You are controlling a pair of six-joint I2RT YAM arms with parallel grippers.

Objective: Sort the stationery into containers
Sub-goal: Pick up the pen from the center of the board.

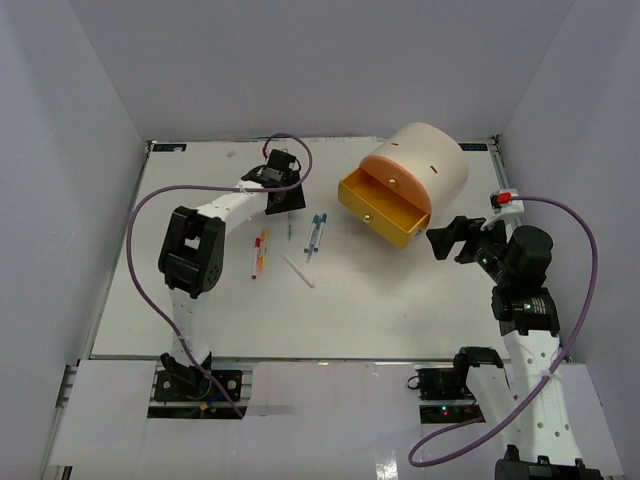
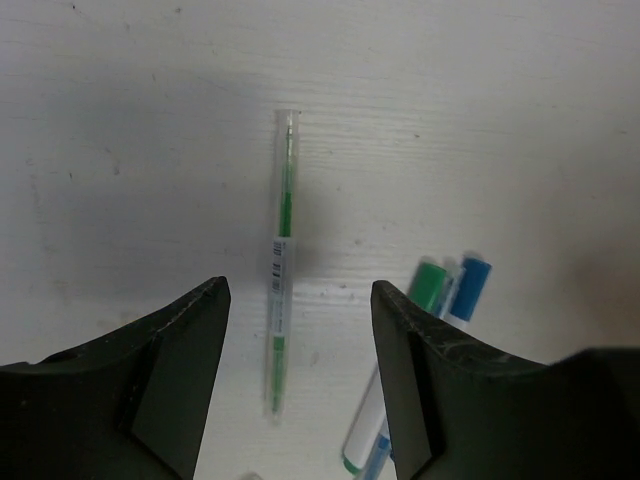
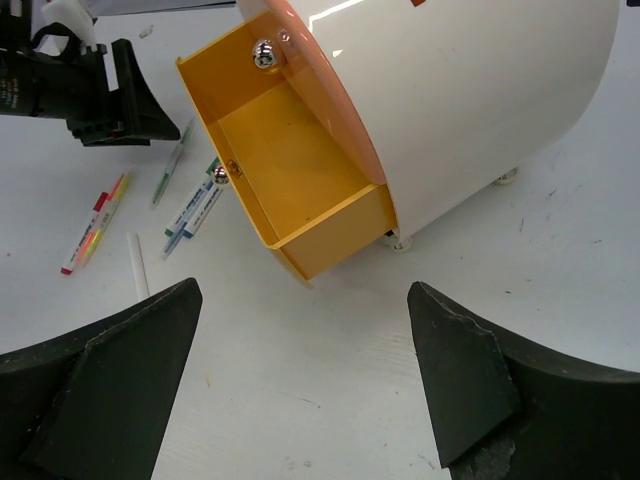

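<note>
bench [image 1: 200, 320]: white top, everything sits in the far half

red and yellow markers [image 1: 260, 252]: two of them lying side by side, a bit left of the bench middle, nothing touching them

left gripper [image 2: 300, 290]: mine, reached out toward the far edge near the middle. The fingers are spread wide and point down at the bench, gripping nothing

green pen [image 2: 281, 260]: thin, clear barrel, flat on the bench. In my left wrist view it runs right up the gap between the fingers and neither finger is on it

white bar [image 1: 298, 270]: short stick lying at a slant, just on the near side of the green pen

teal and blue pens [image 1: 315, 235]: three lying together just right of the green pen, well apart from the markers

yellow drawer [image 1: 385, 210]: pulled well out of the organiser, its open end facing the bench middle, brass knob on the front

organiser [image 1: 425, 165]: cream cylinder by the far right corner, with an orange-pink front above the yellow drawer

right gripper [image 3: 302, 290]: also mine, near the right edge. The fingers are wide apart, holding nothing, aimed at the drawer's near corner
</note>
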